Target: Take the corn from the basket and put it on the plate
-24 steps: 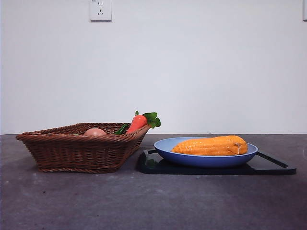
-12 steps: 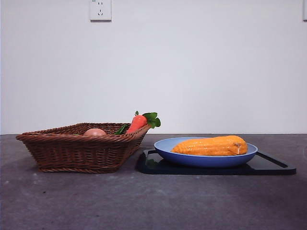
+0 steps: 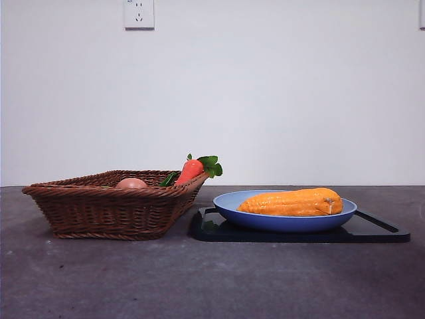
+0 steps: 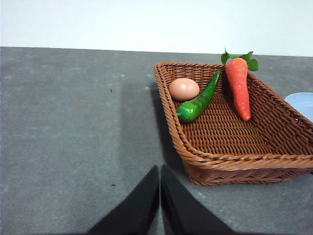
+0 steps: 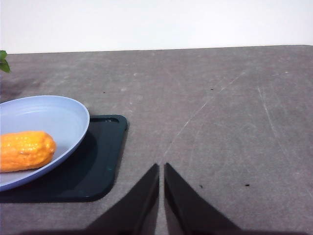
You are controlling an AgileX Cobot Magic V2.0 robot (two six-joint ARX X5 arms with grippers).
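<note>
**Corn lies on the blue plate, both arms wait**

The long orange-yellow shiny corn cob (image 3: 292, 202) lies on its side in the big round light-blue plastic plate (image 3: 265, 220). Its fat end points away from the basket. The plate sits on a flat black tray (image 3: 378, 231) with rounded corners. The tray rests on the grey table (image 3: 199, 279).

Just beside the tray stands the shallow brown woven wicker basket (image 3: 99, 209). There is no corn in it. In the left wrist view, three things lie in the basket. One is a red-orange carrot (image 4: 238, 84) with green leaves, leaning on the far side wall. One is a green chilli pepper (image 4: 198, 100), and a small round pinkish egg (image 4: 184, 89) lies touching it.

The left gripper (image 4: 160, 196) is over bare table, near the basket and touching nothing. Its two black jaws are pressed together and hold nothing. The right gripper (image 5: 161, 193) is over bare table, near the tray's corner. Its jaws are together too, and hold nothing.

A white wall socket (image 3: 139, 13) is on the wall behind.
</note>
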